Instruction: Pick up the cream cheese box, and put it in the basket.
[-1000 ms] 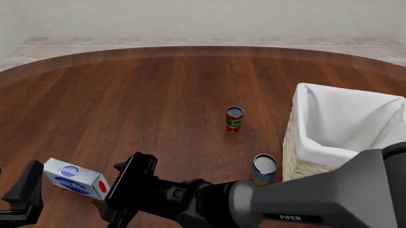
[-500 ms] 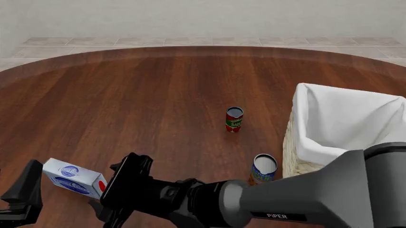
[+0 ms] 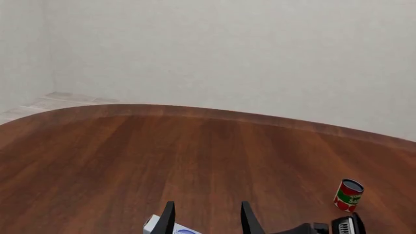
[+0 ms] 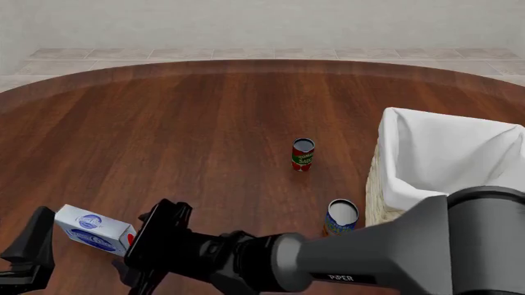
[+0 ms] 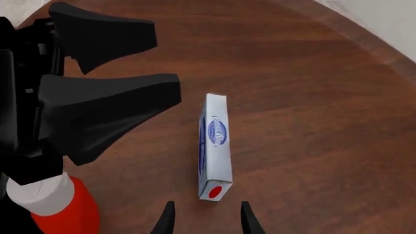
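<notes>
The flat pale blue-white cream cheese box [image 5: 216, 146] lies ungrasped on the wooden tabletop [image 4: 205, 123]. The right claw [image 5: 205, 219] hovers open just short of it, empty, as is the open left claw [image 3: 206, 222]. Grasping, lifting and carrying to the cream wicker basket [image 4: 377, 190] remain.

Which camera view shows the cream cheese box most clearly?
The right wrist view: the whole cream cheese box is unobstructed there. The front view shows it partly hidden by the right gripper; the left wrist view shows only a corner.

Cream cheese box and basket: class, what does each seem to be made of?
Cream cheese box: probably printed cardboard, matte, with sharp folded edges and blue logos. Basket: apparently woven wicker, judging by its cream plaited wall, lined with white cloth that drapes in soft folds.
</notes>
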Controlling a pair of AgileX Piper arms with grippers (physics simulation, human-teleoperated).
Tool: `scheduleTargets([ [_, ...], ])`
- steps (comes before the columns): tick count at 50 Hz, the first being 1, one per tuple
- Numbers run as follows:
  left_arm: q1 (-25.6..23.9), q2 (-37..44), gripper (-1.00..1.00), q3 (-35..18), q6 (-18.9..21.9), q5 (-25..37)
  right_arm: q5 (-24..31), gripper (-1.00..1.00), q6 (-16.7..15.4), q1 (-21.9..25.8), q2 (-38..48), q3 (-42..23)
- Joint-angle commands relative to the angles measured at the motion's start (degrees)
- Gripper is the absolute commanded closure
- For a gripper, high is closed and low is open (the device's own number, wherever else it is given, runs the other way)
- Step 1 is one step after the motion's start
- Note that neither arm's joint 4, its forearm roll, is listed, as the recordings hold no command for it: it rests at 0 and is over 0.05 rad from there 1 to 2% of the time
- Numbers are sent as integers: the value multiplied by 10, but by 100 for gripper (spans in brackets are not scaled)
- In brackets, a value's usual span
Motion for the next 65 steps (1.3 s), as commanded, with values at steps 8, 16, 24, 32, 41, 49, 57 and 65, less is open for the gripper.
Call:
scheduleTargets([
  [8,0,0,-100,0,-2,0,10,-100,0,-4,22,-25],
  [16,1,0,-100,0,-3,0,12,-100,-3,-7,36,-34],
  [24,0,0,-100,0,-4,0,14,-100,-5,-8,49,-42],
  [32,1,0,-100,-1,-5,0,16,-100,-7,-7,58,-50],
  [41,1,0,-100,-1,-6,0,21,-100,-8,-9,64,-61],
  [49,2,0,-100,-1,-7,-1,25,-100,-11,-11,70,-70],
  [57,2,0,-100,-1,-8,-1,30,-100,-8,-15,74,-83],
  [65,3,0,-100,0,-9,-2,32,-100,-9,-16,82,-92],
])
